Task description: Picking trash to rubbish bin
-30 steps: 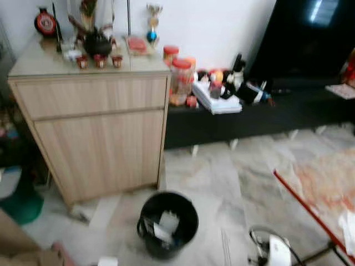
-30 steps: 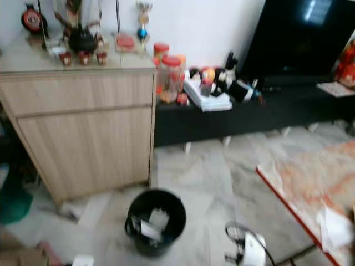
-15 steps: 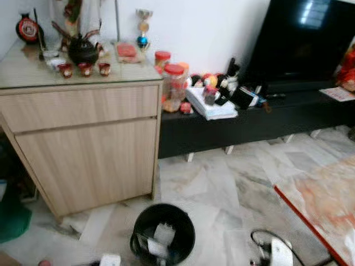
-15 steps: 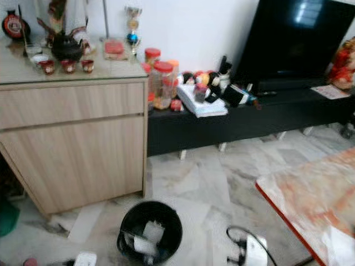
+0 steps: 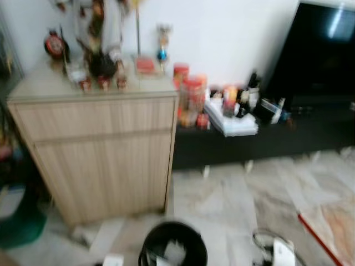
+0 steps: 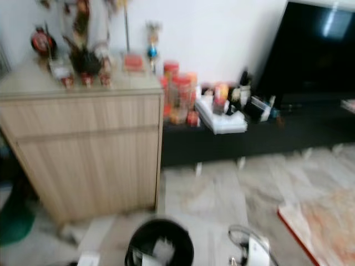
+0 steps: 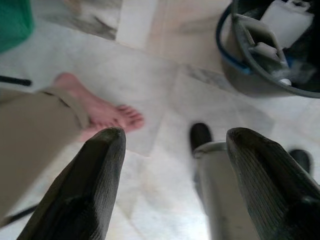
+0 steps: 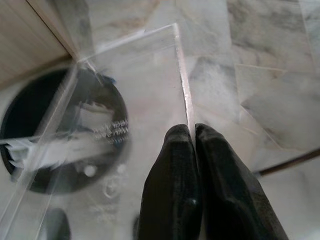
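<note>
A black rubbish bin [image 5: 173,249] stands on the marble floor in front of the wooden cabinet, with white trash [image 7: 287,20] inside it. My right gripper [image 8: 192,132] is shut on the edge of a clear plastic container [image 8: 135,90], which hangs above the bin [image 8: 30,125]; the bin shows through the plastic. In the left wrist view my left gripper [image 7: 175,137] is open with nothing between its fingers, low over the floor beside the bin [image 7: 280,45].
A person's bare foot [image 7: 107,112] and trouser leg [image 7: 30,135] are close to my left gripper. A wooden cabinet [image 5: 105,144] stands behind the bin, a cluttered black TV bench [image 5: 266,133] to its right. My right arm with its cable [image 5: 280,252] and a red-edged table [image 5: 330,221] lie right.
The whole picture has shifted and blurred, so the camera has moved. The bin now sits lower, at the bottom edge. No thing has visibly moved by itself.
</note>
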Controlling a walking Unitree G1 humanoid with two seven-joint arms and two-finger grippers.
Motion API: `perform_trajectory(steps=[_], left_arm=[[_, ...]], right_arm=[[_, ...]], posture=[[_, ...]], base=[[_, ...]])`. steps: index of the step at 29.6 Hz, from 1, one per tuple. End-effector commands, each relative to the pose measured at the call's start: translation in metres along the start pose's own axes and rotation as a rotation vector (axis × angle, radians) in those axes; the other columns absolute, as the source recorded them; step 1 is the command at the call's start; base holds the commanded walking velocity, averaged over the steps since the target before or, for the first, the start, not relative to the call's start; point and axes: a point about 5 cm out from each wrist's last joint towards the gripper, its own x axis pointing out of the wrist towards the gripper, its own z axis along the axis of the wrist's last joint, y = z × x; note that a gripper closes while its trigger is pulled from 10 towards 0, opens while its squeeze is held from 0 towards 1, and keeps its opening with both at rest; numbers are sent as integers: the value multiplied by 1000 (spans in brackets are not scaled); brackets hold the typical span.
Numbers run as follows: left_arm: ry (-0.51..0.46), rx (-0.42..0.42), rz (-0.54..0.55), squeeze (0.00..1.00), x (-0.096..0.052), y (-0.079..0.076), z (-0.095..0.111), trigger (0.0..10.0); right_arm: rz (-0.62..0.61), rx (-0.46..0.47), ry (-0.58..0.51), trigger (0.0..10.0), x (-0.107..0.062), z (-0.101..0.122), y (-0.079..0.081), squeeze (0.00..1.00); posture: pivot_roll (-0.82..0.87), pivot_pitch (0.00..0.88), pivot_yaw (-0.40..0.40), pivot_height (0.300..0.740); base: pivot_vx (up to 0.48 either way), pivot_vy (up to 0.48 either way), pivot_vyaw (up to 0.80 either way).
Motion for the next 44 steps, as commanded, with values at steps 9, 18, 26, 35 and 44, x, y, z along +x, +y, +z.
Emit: perform_trajectory(steps=[9,18,26,35,44], left_arm=[[-16,2,-29,0,0,-12,7,10000],[-13,9,-18,0,0,-10,5,10000],[-177,-33,-78,0,5,-19,57,10000],[-265,-4,-165,0,3,-36,89,10000],[-313,1,-237,0,0,-46,103,10000]], right_arm=[[-39,14,1,10000,-2,-1,-14,0],[35,-66,-27,10000,2,17,-8,0],[234,-216,-117,10000,10,63,35,0],[354,-331,-102,10000,12,75,69,0],[362,-359,-148,10000,11,92,85,0]], posture=[[-72,22,-126,740],[-78,41,-122,740],[-69,45,-128,740],[-71,50,-124,740],[-67,54,-126,740]], base=[[256,0,260],[0,0,0],[0,0,0],[0,0,0],[0,0,0]])
